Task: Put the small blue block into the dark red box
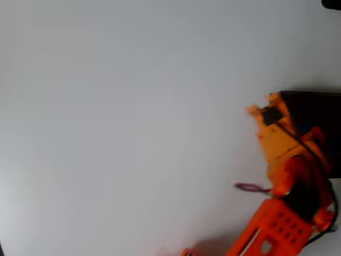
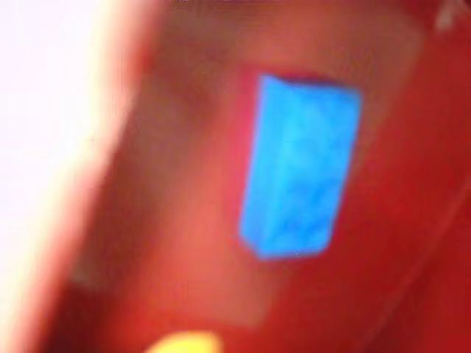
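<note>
Tiny bright blue rectangular brick (image 2: 300,168) sits over the maroon box's floor (image 2: 184,243); can't tell my pincer's state, so I'd lift out slowly.

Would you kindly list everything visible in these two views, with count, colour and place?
small blue block: one, bright blue, seen close and blurred in the wrist view, lying against a red surface that looks like the inside of the box.
dark red box: one, very dark maroon, at the right edge of the overhead view, partly covered by the arm.
table: one, plain white, across most of the overhead view.
dark object: one, black, top right corner of the overhead view; too little shows to name it.
arm: one, orange, reaching from the bottom right up over the box in the overhead view.
claw: one, orange, at the box's left wall; whether it is open or shut cannot be told.
</note>
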